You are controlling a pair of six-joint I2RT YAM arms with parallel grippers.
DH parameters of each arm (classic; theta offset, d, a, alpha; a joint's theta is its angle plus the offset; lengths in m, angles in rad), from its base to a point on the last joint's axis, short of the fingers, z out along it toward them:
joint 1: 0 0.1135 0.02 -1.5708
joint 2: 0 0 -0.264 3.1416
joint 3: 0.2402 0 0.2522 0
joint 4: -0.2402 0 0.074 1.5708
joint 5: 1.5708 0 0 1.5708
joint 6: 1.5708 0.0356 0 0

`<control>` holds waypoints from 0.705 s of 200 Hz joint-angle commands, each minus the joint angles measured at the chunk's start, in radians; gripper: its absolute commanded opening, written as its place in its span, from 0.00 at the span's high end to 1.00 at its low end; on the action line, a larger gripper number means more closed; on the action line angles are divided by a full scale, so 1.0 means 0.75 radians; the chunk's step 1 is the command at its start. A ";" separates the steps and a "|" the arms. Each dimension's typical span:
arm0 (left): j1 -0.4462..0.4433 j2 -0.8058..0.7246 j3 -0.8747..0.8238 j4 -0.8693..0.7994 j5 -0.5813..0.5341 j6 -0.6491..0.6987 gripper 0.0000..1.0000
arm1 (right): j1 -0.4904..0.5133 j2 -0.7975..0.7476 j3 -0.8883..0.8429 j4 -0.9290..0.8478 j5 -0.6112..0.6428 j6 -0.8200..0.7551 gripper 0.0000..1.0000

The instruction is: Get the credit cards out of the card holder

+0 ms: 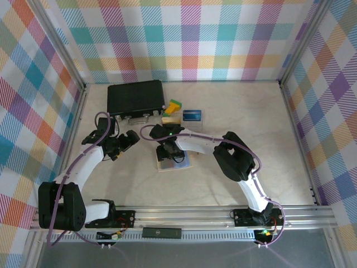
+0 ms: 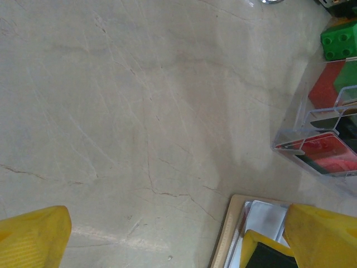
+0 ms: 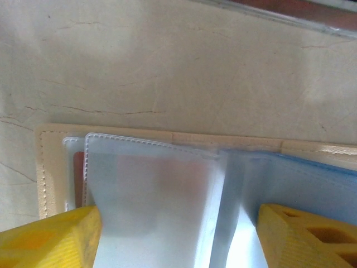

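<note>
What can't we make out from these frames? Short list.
- Top view: the right gripper covers most of the card holder, so what it holds cannot be counted.
- Right wrist view: a reddish patch behind the frosted sleeve is blurred, so what it is stays unclear. The bottom edge cuts the holder off.
- Left wrist view: the right edge cuts the clear stand, so its contents show partly.

Pastel checked walls (image 1: 189, 39) enclose a pale, veined marble-look tabletop (image 1: 256, 117), evenly lit.
</note>
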 commanded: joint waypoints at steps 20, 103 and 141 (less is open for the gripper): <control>0.023 0.006 0.031 0.024 0.040 -0.013 0.04 | -0.007 0.119 -0.046 -0.155 0.018 0.031 0.31; 0.007 0.099 0.012 0.113 0.238 -0.012 0.37 | -0.031 0.015 -0.181 -0.022 -0.021 0.050 0.56; -0.071 0.193 0.005 0.217 0.382 -0.039 0.55 | -0.038 -0.037 -0.233 0.060 -0.057 0.053 0.60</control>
